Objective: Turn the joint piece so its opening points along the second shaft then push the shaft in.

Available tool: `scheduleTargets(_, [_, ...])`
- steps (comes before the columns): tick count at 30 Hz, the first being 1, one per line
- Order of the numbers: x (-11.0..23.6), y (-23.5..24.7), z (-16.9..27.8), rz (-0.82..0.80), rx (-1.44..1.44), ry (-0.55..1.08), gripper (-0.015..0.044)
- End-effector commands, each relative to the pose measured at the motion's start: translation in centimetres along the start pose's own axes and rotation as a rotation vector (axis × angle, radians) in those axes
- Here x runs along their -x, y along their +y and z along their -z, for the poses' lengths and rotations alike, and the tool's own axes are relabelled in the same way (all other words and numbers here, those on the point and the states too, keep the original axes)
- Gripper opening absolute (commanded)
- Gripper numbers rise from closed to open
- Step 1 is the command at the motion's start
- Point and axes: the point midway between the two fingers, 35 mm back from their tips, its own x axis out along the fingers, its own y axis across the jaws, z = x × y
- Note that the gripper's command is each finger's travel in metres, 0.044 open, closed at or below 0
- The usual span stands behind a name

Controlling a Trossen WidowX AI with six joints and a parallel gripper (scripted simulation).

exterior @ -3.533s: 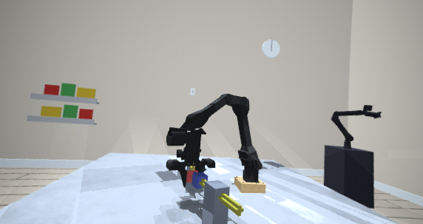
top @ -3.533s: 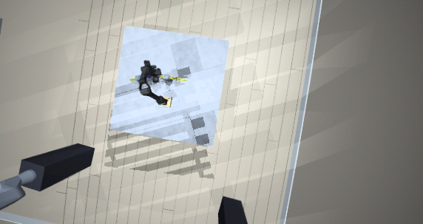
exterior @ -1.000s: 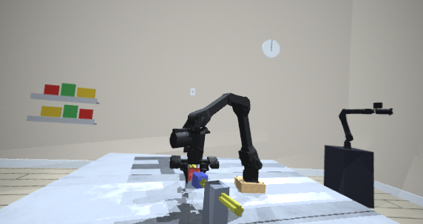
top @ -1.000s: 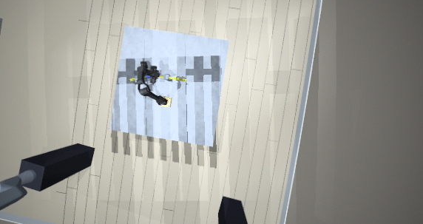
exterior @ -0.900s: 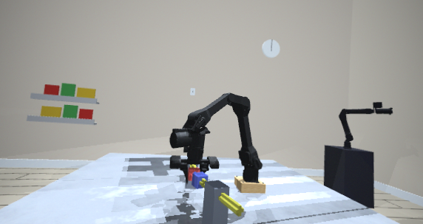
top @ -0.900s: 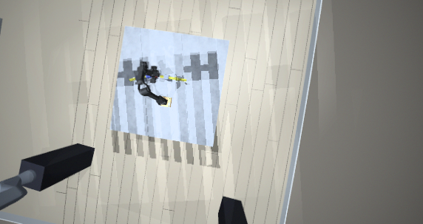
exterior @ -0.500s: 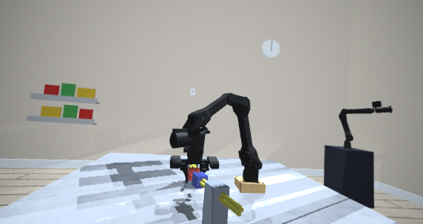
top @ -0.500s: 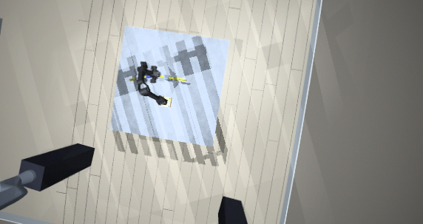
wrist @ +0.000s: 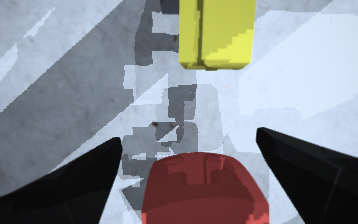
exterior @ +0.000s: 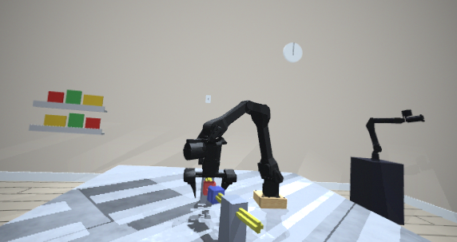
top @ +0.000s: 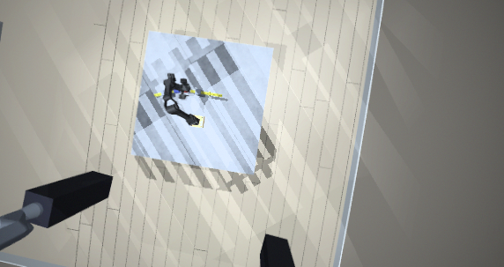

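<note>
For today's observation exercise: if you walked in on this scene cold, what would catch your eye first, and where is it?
The black arm arches from its wooden base down to an open gripper whose fingers stand apart on either side of the red joint piece, not touching it. Close in front sits a blue part, and a yellow shaft pokes out of a grey block at the table's near edge. On the far wall, red, green and yellow boxes line two shelves.

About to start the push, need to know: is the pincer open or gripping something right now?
Pincer: open, holding nothing; its fingers stand wide on either side of the red joint piece, with gaps showing.
</note>
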Motion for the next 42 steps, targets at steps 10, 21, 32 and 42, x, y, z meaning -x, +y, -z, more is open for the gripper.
scheduleTargets(10, [1.6, 0.0, -0.2, 0.003, -0.005, 0.119, 0.044])
scheduleTargets(21, [2.9, 0.0, -0.4, -0.005, -0.005, 0.204, 0.044])
scheduleTargets(32, [6.3, 0.6, -0.9, -0.047, 0.311, 0.197, 0.044])
scheduleTargets(42, [10.0, 0.7, -1.7, -0.09, 0.651, 0.191, 0.044])
